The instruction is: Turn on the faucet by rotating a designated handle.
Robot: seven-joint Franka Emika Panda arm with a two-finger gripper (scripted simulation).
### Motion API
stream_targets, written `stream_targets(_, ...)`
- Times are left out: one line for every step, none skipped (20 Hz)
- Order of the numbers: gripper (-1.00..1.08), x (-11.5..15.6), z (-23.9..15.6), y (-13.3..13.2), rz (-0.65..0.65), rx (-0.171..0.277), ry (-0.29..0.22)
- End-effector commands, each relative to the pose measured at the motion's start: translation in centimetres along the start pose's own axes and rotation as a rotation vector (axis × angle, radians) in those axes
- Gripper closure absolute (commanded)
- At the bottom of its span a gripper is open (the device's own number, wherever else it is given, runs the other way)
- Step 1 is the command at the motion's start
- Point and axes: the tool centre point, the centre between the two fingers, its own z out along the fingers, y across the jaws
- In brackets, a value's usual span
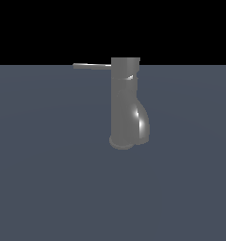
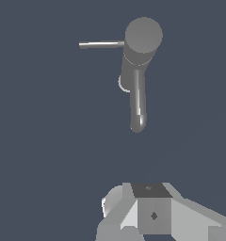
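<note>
Approach step: gripper (image 2: 152, 212) hovering well apart from faucet (image 1: 126, 108), holding nothing; jaw opening impossible to tell. Handle (image 1: 92, 66) sticking out toward 9 o'clock in exterior view. Next: closing in, pushing handle sideways.

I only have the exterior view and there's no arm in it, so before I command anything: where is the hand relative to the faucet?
Observer: In the wrist view the hand is well apart from the faucet, and the camera sees the faucet's flat round top from above. Nothing touches.
Operator: Is it on the handle's side?
Observer: No. The handle sticks out roughly at a right angle to the spout, and the spout's tip points toward the hand.
Operator: Is it open?
Observer: Cannot tell. Only the hand's pale body shows at the frame edge, and the tips are out of sight.
</note>
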Motion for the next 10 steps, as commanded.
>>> stream_targets(1.08,0.0,0.0,0.0,0.0,0.0,0.0)
stream_targets(1.08,0.01,0.01,-0.01,0.001,0.0,0.0)
stream_targets(1.08,0.02,0.03,-0.04,0.002,0.0,0.0)
stream_targets(1.08,0.05,0.07,-0.09,0.005,0.0,0.0)
stream_targets(1.08,0.08,0.13,-0.16,0.009,0.0,0.0)
stream_targets(1.08,0.13,0.21,-0.25,0.014,0.0,0.0)
stream_targets(1.08,0.19,0.3,-0.36,0.02,-0.001,0.0)
stream_targets(1.08,0.26,0.4,-0.49,0.027,-0.001,0.0)
stream_targets(1.08,0.34,0.53,-0.64,0.035,-0.001,0.0)
stream_targets(1.08,0.43,0.67,-0.81,0.045,-0.001,-0.001)
